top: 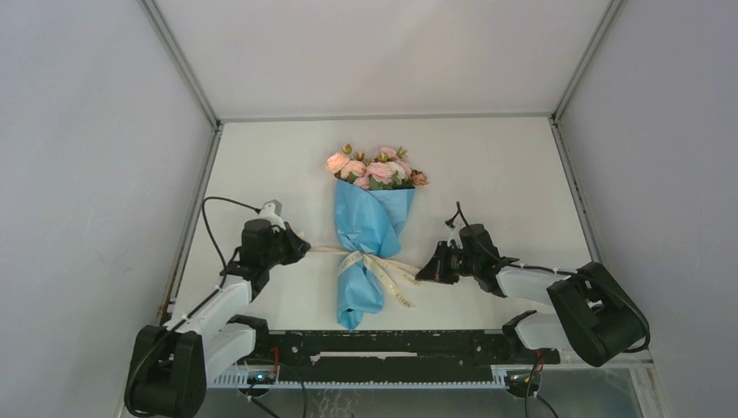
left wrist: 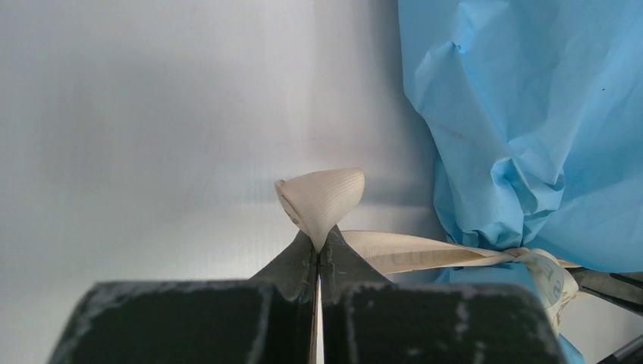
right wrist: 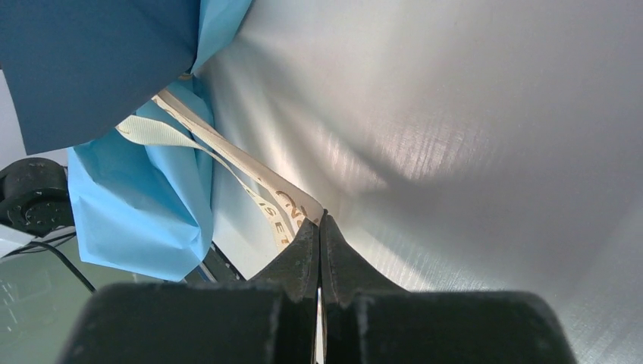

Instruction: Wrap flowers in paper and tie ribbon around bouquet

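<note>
The bouquet lies in the middle of the table, its pink flowers [top: 376, 167] poking out of the far end of the light blue paper [top: 370, 231] cone. The cream ribbon [top: 376, 266] is knotted round the cone's narrow part. My left gripper [top: 305, 248] sits left of the cone, shut on a folded ribbon end [left wrist: 322, 196] pulled taut from the knot beside the paper [left wrist: 523, 114]. Right of the cone, my right gripper [top: 421, 274] is shut, with a printed ribbon strand [right wrist: 282, 203] pinched at its very tips [right wrist: 319, 221]. The paper [right wrist: 144, 205] shows its light blue side above.
A black rail [top: 383, 348] runs along the near table edge between the arm bases. Grey walls with metal frame posts [top: 191, 83] enclose the white table [top: 487, 174] on three sides. A loose ribbon tail [top: 402, 292] trails near the cone's lower right.
</note>
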Tool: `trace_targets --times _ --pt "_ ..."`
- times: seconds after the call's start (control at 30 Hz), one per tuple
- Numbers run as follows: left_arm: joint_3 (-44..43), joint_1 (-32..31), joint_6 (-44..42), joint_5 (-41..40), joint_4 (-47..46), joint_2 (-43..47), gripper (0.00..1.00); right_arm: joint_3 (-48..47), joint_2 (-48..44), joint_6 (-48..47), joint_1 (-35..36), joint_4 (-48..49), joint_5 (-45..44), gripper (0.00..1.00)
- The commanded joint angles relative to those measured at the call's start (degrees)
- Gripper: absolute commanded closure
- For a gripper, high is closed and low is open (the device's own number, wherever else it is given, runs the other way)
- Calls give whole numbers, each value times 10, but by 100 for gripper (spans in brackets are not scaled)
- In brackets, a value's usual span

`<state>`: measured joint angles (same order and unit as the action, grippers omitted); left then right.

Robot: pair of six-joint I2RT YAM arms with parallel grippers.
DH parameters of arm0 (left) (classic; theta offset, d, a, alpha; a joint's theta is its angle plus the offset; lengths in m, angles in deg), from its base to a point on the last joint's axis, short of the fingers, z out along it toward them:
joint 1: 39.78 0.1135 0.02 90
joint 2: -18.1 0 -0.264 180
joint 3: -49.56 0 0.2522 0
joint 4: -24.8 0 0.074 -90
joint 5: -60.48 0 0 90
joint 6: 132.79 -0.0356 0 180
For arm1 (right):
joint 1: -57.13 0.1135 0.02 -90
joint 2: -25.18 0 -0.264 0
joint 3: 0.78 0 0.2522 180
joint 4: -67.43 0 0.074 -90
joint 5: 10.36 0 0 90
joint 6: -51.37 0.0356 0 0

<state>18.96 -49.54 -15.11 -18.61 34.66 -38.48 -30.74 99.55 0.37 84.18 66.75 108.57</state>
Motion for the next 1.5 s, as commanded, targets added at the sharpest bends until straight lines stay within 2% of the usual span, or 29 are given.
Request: trace_targets --times 0.0,0.27,0.47,0.53,0.57,0.6,0.67,0.73,0.77,0.8,0.93,1.0,1.07,1.17,1.27,1.33,1.47 --pt "-4 30 -2 -76 21 17 100 16 9 0 -23 -78 -31 100" --pt "1 46 7 -68 35 39 100 16 11 12 -33 -95 -57 100" --pt "4 41 -8 -22 32 57 100 0 -6 -8 -28 -104 -70 100" --pt "3 32 17 -9 49 69 100 -16 -24 -23 -21 -103 -62 100" --pt "6 31 39 4 58 75 100 -24 -34 -28 -17 -104 -59 94" --pt "13 31 62 18 61 84 94 -32 -45 -32 -14 -104 -57 83" --pt "26 30 92 32 56 105 58 -43 -71 -38 -15 -108 -52 59" --pt "21 30 95 17 65 123 25 -52 -107 -46 -18 -123 -61 23" --pt "14 31 97 9 79 129 14 -55 -129 -51 -19 -137 -73 11" --pt "9 31 100 6 92 135 2 -57 -158 -58 -23 -153 -88 7" --pt "-6 31 114 -17 157 177 0 -63 -282 -72 -44 -199 -172 3" --pt "-15 35 112 -45 176 199 0 -72 -344 -80 -54 -234 -249 1" --pt "-21 51 91 -86 167 218 0 -79 -405 -94 -63 -263 -324 0" --pt "-34 75 9 -168 113 261 0 -77 -481 -119 -69 -271 -442 0" --pt "-29 81 -112 -210 50 289 0 -76 -509 -154 -70 -271 -513 0" --pt "-18 85 -157 -231 20 293 0 -75 -514 -156 -71 -272 -558 0" --pt "11 96 -148 -220 -8 304 0 -75 -509 -143 -71 -267 -597 1"
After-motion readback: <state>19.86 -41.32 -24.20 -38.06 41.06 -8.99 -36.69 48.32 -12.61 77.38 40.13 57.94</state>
